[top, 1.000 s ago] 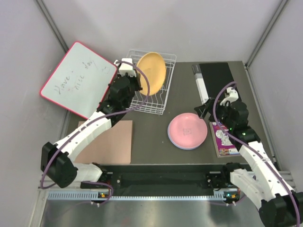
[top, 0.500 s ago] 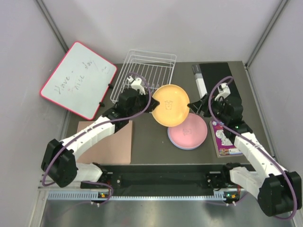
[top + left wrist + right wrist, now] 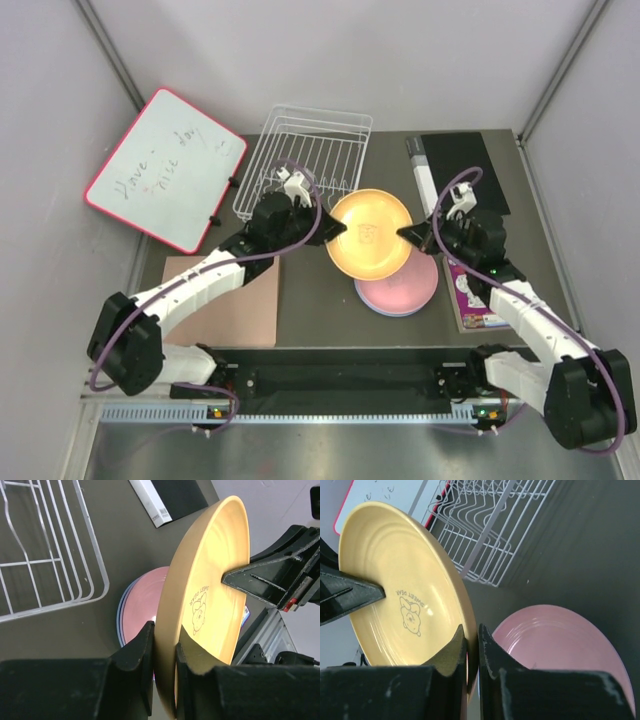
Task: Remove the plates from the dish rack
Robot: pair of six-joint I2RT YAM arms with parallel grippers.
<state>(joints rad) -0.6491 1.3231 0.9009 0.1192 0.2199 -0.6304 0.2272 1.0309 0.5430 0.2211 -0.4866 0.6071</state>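
Top external view: left end effector (image 3: 330, 228) and right end effector (image 3: 405, 232) clamp opposite rims of the orange-yellow plate (image 3: 370, 234) above the pink plate (image 3: 420, 288), clear of the dish rack (image 3: 305, 165).

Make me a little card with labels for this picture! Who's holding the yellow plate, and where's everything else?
yellow plate: tilted, held above the table, little bear picture inside
left hand: shut on one rim of the yellow plate
right hand: shut on the opposite rim
pink plate: flat on the table, top of a stack, partly under the yellow plate
dish rack: no plates in it
whiteboard: red frame, left of the dish rack
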